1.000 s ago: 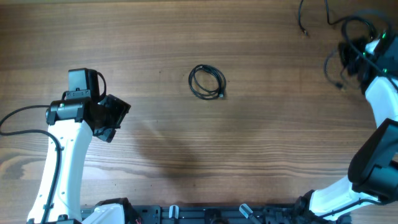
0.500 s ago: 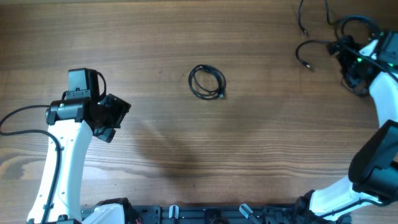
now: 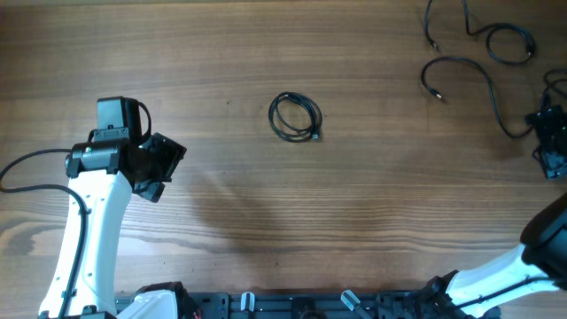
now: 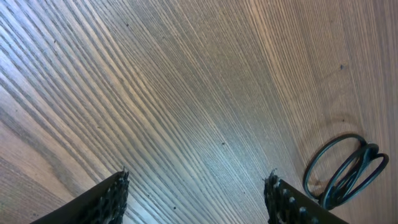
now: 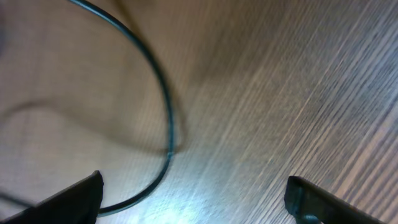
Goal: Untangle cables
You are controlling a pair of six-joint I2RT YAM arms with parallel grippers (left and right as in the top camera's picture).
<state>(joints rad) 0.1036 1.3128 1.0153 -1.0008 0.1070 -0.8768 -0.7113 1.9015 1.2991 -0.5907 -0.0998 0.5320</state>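
Thin, glossy black cables: one is wound into a small round coil (image 3: 315, 122) mid-table, and one loose strand (image 5: 166, 106) curls over the matte, wood-grained table (image 3: 266, 230). Seen from overhead, the coil lies at 2 o'clock from the left gripper (image 4: 196, 202) and the strand at 10 o'clock from the right gripper (image 5: 193, 202). Both grippers' jaws stand apart, empty.

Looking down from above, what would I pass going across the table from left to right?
left gripper → coiled cable → loose cables → right gripper
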